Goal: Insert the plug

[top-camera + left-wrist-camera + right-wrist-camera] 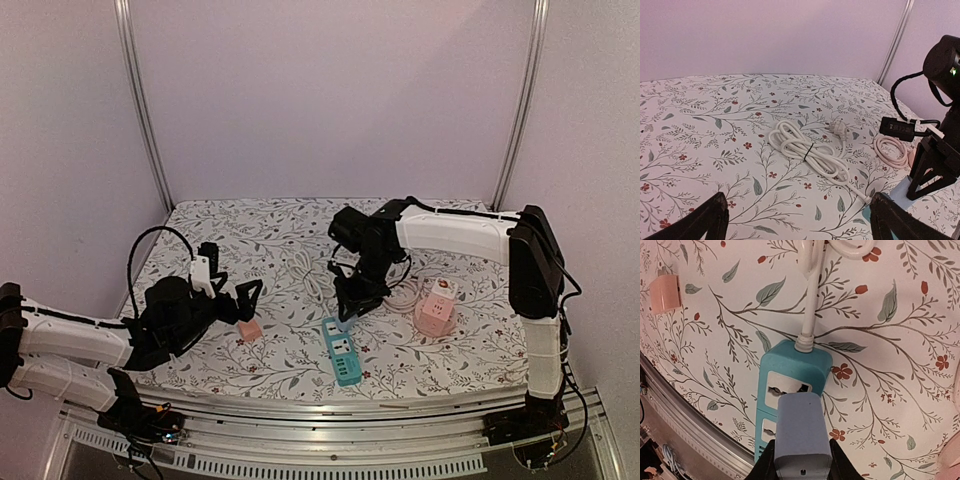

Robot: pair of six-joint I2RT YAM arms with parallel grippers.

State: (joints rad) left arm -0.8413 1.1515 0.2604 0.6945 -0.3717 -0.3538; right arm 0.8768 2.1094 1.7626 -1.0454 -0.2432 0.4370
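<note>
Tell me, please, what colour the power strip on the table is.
The power strip is teal with white socket faces, clearest in the right wrist view.

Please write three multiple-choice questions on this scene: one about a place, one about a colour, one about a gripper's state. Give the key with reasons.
1. Where does the power strip lie?
A. under the plug in the right gripper
B. against the back wall
C. beside the left arm's base
2. What colour is the power strip?
A. pink
B. black
C. teal
3. How is the left gripper?
A. shut on the power strip
B. open and empty
C. shut, holding nothing
Answers: 1 A, the right wrist view shows the plug over its sockets; 2 C, its body is teal; 3 B, its fingers stand wide apart with nothing between them.
</note>
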